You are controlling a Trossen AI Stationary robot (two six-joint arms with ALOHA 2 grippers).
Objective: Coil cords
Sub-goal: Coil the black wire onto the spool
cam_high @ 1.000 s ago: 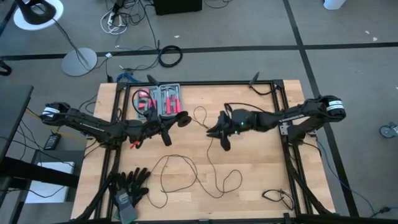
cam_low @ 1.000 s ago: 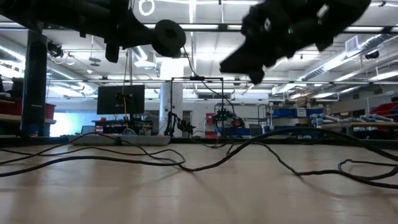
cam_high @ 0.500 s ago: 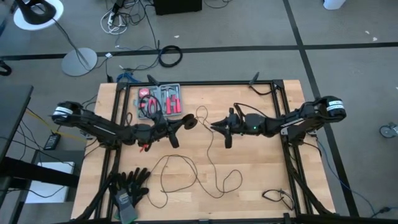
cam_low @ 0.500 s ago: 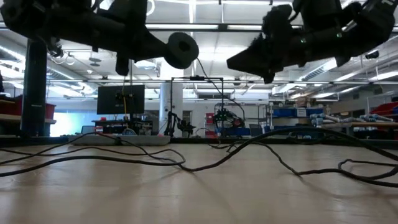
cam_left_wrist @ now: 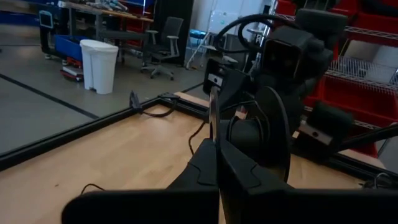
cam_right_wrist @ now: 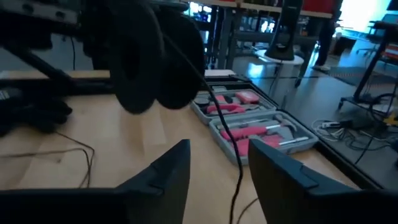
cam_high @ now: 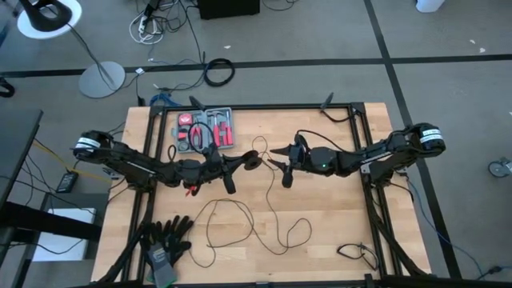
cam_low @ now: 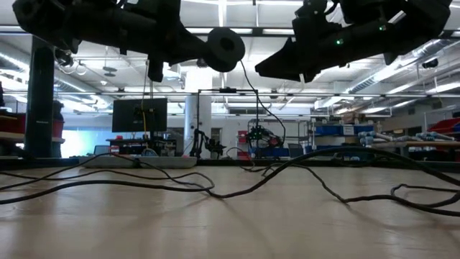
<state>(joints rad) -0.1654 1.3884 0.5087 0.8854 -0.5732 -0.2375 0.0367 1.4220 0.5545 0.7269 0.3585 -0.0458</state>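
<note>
The wooden table [cam_high: 320,208] is framed by black rails, w/ grey floor and stray cabling around it. In the low view a workshop w/ ceiling lights, shelving and a dark monitor is seen beyond the table edge.

Both arms are raised above the table centre, tips facing each other. The left gripper [cam_high: 244,161] is closed on the round black disc [cam_high: 253,159] at the end of the cord [cam_high: 240,224] — in the left wrist view the fingers [cam_left_wrist: 211,168] are seen pressed together under the disc. The right gripper [cam_high: 280,160] is held just beside the disc, fingers [cam_right_wrist: 161,174] spread apart w/ nothing gripped; the thin wire is seen hanging between them in the right wrist view, contact not discernible.

From the disc the cord drops to the tabletop and is spread in loose loops across the near half of the table. Its far end is not traceable.

A case of red-handled tools [cam_high: 206,130] is set at the far edge, left of centre. Black gloves [cam_high: 164,240] lie at the near-left corner, partly cut off. A short plug cable [cam_high: 356,253] lies near-right — details too small to make out.
</note>
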